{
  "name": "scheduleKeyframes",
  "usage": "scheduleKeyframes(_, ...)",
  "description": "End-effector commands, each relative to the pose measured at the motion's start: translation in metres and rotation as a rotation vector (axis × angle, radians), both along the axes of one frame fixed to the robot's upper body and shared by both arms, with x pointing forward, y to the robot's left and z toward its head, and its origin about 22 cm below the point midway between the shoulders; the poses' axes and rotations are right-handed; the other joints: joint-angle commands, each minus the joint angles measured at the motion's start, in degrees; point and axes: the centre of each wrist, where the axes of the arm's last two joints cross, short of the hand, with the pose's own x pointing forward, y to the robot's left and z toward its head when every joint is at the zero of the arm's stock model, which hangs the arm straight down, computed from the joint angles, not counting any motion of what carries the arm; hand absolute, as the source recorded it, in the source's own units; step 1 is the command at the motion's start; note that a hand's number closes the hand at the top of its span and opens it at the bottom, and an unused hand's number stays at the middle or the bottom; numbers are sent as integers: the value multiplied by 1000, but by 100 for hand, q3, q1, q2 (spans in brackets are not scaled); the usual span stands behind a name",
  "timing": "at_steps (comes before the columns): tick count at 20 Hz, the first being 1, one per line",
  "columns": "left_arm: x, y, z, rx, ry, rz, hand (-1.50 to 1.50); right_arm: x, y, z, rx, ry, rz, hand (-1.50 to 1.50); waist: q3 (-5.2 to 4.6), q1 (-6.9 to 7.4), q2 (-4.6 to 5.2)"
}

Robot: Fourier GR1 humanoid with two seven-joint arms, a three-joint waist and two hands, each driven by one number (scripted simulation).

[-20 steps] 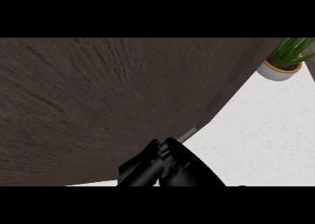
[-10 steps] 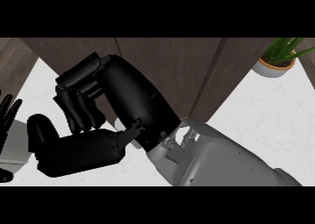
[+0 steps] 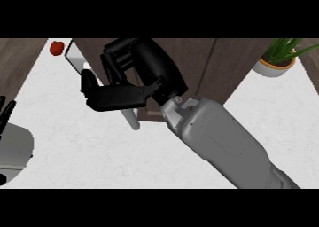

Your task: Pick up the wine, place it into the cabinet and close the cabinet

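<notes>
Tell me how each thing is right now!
right hand: up against the cabinet front, fingers curled by the pale handle
left hand: open, resting at the left edge
cabinet: can't tell if open or shut
potted plant: upright on the counter
red thing: lying at top left, untouched
wine: not visible

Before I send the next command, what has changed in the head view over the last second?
The dark cabinet front no longer fills most of the view. The right hand, a second ago just fingertips at the bottom edge, is now raised on its grey forearm, fingers curled by the cabinet's pale handle. A red object has appeared top left. The left hand stays open at the left edge; the potted plant remains top right.
</notes>
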Motion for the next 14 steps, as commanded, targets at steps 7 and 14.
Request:
scheduleKeyframes(7, 6, -4, -6, -10, 9, 5, -150, 53, -34, -30, -62, 0, -41, 150, -4, -17, 20)
scheduleKeyframes(14, 4, 0, -1, 15, 8, -21, -150, 69, -46, -25, -80, -50, -86, 150, -7, 11, 31)
